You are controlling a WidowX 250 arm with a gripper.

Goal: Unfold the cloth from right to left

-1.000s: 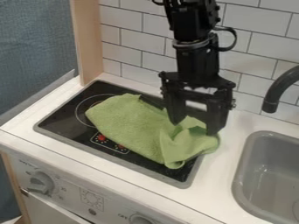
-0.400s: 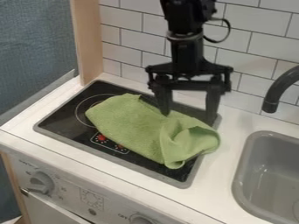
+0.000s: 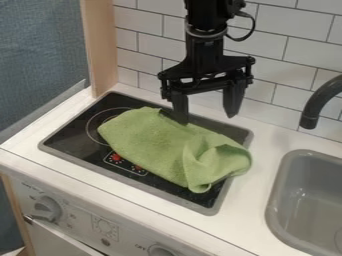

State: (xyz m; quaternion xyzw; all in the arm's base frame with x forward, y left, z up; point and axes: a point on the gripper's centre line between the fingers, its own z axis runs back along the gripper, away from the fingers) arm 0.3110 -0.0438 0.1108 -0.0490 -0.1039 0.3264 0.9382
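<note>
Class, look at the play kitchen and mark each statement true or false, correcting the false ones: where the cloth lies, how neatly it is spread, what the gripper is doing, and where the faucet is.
1. The green cloth lies on the black stovetop. True.
2. The cloth is spread out completely flat. False: its right end in the picture is bunched in folds.
3. The gripper is shut on the cloth. False: it is open, with no cloth between its fingers.
4. The black faucet is to the right of the cloth in the picture. True.
</note>
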